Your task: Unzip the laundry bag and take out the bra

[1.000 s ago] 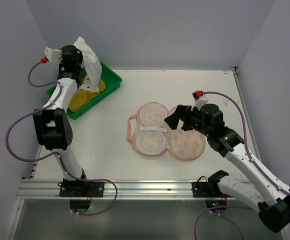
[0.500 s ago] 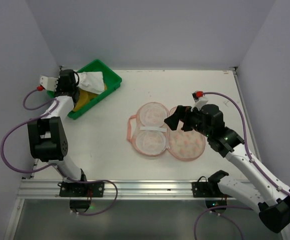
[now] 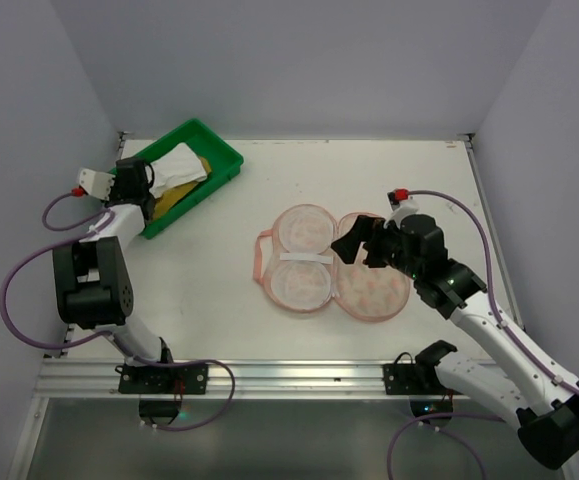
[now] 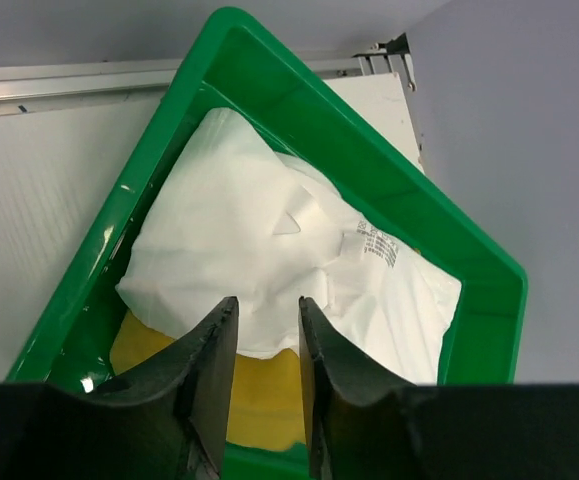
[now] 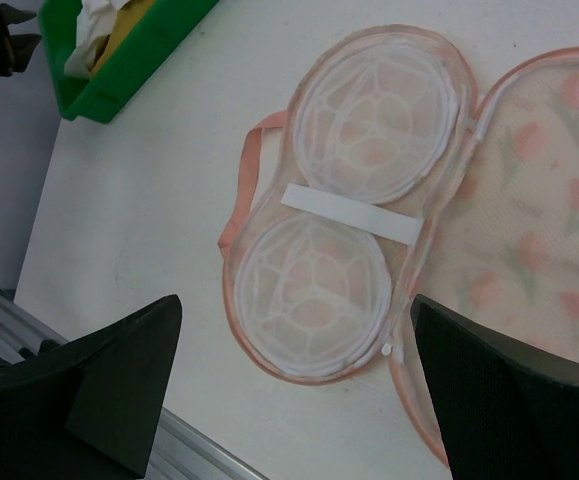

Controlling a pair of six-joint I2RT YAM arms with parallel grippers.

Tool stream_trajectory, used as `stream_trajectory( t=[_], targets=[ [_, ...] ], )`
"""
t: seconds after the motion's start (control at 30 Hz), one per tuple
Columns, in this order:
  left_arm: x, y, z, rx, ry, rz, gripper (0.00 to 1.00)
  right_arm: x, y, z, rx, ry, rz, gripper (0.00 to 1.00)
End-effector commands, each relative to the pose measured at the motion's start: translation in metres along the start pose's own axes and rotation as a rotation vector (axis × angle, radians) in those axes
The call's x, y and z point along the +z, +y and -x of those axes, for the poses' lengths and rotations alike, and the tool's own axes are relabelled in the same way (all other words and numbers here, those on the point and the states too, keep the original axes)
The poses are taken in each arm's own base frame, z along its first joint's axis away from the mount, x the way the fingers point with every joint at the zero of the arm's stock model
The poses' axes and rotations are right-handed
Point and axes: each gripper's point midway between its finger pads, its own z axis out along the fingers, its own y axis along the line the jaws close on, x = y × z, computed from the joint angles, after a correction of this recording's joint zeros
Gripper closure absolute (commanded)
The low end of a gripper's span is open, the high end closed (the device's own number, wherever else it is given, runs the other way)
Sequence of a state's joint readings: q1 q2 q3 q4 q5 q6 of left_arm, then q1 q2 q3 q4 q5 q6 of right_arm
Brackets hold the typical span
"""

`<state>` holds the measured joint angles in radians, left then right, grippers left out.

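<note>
**A:** From above, how far along is it?

**B:** Nearly done, I judge. The laundry bag (image 3: 309,285) lies unzipped, spread in two flat halves on the worktop (image 3: 209,260). The bra (image 3: 177,165), a white bundle, lies in the green tray (image 3: 219,141), well apart from the bag to its far left.

**A:** And the arms?

**B:** The left gripper (image 3: 147,182) hangs at the tray's end, far from the bag. The right gripper (image 3: 354,240) hovers over the bag's upper middle with its jaws wide apart, holding nothing.

**A:** Room to move?

**B:** There is bare worktop all round the bag, and the walls stand well off from it. The tray sits up by the left wall, so the left arm's freest way out is upward or toward the bag.

**A:** The left wrist view?

**B:** The left gripper (image 4: 267,310) has its jaws a little apart with nothing between them. The bra (image 4: 269,250) lies loose below, over a yellow thing (image 4: 259,390), with the tray's (image 4: 299,100) sides close on either hand.

**A:** The right wrist view?

**B:** The bag's (image 5: 369,200) mesh cups show no garment inside. The zip pull (image 5: 390,350) rests at the lower join of the two halves. The right gripper (image 5: 289,320) stands wide over the bag, and I cannot tell that it touches it. I judge that only drawing the arms clear is left.
</note>
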<state>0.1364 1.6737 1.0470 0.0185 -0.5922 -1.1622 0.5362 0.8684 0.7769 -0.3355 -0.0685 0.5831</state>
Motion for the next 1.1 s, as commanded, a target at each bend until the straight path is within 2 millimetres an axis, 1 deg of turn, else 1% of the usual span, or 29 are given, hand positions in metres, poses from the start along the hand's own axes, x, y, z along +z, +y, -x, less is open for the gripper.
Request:
stream_trajectory(
  t=[0.0, 0.03, 0.07, 0.13, 0.17, 0.2, 0.23, 0.27, 0.3, 0.33, 0.37, 0.43, 0.47, 0.5, 0.53, 0.57, 0.6, 0.63, 0.67, 0.7, 0.73, 0.77, 0.8, 0.83, 0.9, 0.93, 0.97, 1.03, 1.07],
  targets=[
    [-0.001, -0.009, 0.005, 0.067, 0.014, -0.055, 0.65, -0.002, -0.010, 0.001, 0.038, -0.023, -0.055, 0.01],
    [-0.001, -0.011, 0.002, 0.083, 0.032, -0.070, 0.61, -0.002, -0.013, 0.001, 0.046, -0.027, -0.067, 0.01],
    [-0.002, -0.013, -0.006, 0.115, 0.074, -0.094, 0.59, -0.003, -0.019, -0.001, 0.054, -0.028, -0.100, 0.01],
    [-0.006, -0.017, -0.009, 0.128, 0.104, -0.121, 0.45, -0.003, -0.032, 0.001, 0.076, -0.047, -0.173, 0.01],
    [-0.014, -0.023, -0.009, 0.136, 0.127, -0.158, 0.39, -0.003, -0.041, -0.003, 0.087, -0.033, -0.219, 0.01],
    [-0.021, -0.028, -0.008, 0.137, 0.137, -0.182, 0.25, -0.004, -0.047, -0.004, 0.094, -0.032, -0.252, 0.01],
    [-0.027, -0.033, -0.005, 0.142, 0.143, -0.209, 0.18, -0.003, -0.053, -0.005, 0.104, -0.028, -0.281, 0.01],
    [-0.039, -0.043, 0.001, 0.163, 0.155, -0.263, 0.14, -0.004, -0.061, -0.006, 0.122, -0.019, -0.318, 0.01],
    [-0.047, -0.049, 0.003, 0.179, 0.168, -0.296, 0.06, -0.001, -0.066, -0.010, 0.132, 0.004, -0.341, 0.01],
    [-0.053, -0.054, 0.005, 0.200, 0.178, -0.320, 0.03, 0.001, -0.070, -0.012, 0.157, 0.010, -0.359, 0.01],
    [-0.066, -0.062, 0.010, 0.249, 0.197, -0.357, 0.01, 0.001, -0.078, -0.014, 0.180, 0.023, -0.391, 0.01],
    [-0.079, -0.062, 0.010, 0.307, 0.243, -0.381, 0.00, 0.005, -0.094, -0.023, 0.232, 0.056, -0.463, 0.01],
    [-0.093, -0.063, 0.006, 0.358, 0.288, -0.425, 0.00, 0.004, -0.105, -0.026, 0.291, 0.060, -0.516, 0.01],
    [-0.101, -0.064, 0.004, 0.379, 0.314, -0.450, 0.00, 0.007, -0.117, -0.033, 0.315, 0.083, -0.565, 0.01],
    [-0.107, -0.062, 0.002, 0.403, 0.337, -0.469, 0.00, 0.008, -0.124, -0.036, 0.347, 0.092, -0.595, 0.01],
    [-0.123, -0.060, -0.003, 0.444, 0.386, -0.518, 0.00, 0.007, -0.138, -0.037, 0.384, 0.099, -0.645, 0.01],
    [-0.131, -0.059, -0.005, 0.463, 0.409, -0.544, 0.00, 0.007, -0.145, -0.037, 0.408, 0.104, -0.673, 0.01],
    [-0.137, -0.050, -0.012, 0.492, 0.440, -0.555, 0.00, 0.009, -0.157, -0.043, 0.434, 0.134, -0.722, 0.01],
    [-0.150, -0.044, -0.015, 0.541, 0.473, -0.589, 0.00, 0.004, -0.172, -0.044, 0.468, 0.141, -0.778, 0.01],
    [-0.157, -0.039, -0.018, 0.570, 0.490, -0.604, 0.00, 0.004, -0.180, -0.042, 0.484, 0.141, -0.806, 0.01],
    [-0.160, -0.027, -0.024, 0.628, 0.509, -0.611, 0.00, 0.004, -0.190, -0.047, 0.495, 0.164, -0.844, 0.01],
    [-0.171, -0.019, -0.025, 0.657, 0.533, -0.630, 0.00, 0.001, -0.202, -0.046, 0.525, 0.162, -0.875, 0.01],
    [-0.175, -0.011, -0.027, 0.685, 0.542, -0.631, 0.00, 0.002, -0.207, -0.045, 0.535, 0.167, -0.885, 0.01],
    [-0.180, 0.005, -0.028, 0.735, 0.550, -0.629, 0.00, 0.004, -0.217, -0.049, 0.545, 0.187, -0.911, 0.01],
    [-0.185, 0.021, -0.029, 0.771, 0.550, -0.614, 0.00, 0.008, -0.224, -0.048, 0.545, 0.206, -0.925, 0.01],
    [-0.191, 0.032, -0.029, 0.786, 0.538, -0.611, 0.00, 0.012, -0.231, -0.055, 0.558, 0.245, -0.937, 0.01],
    [-0.194, 0.036, -0.031, 0.789, 0.538, -0.618, 0.00, 0.016, -0.232, -0.053, 0.564, 0.253, -0.931, 0.01],
    [-0.200, 0.041, -0.029, 0.791, 0.523, -0.635, 0.00, 0.025, -0.231, -0.057, 0.579, 0.300, -0.891, 0.01],
    [-0.201, 0.044, -0.032, 0.798, 0.530, -0.637, 0.00, 0.030, -0.232, -0.062, 0.584, 0.333, -0.888, 0.03]
  ],
)
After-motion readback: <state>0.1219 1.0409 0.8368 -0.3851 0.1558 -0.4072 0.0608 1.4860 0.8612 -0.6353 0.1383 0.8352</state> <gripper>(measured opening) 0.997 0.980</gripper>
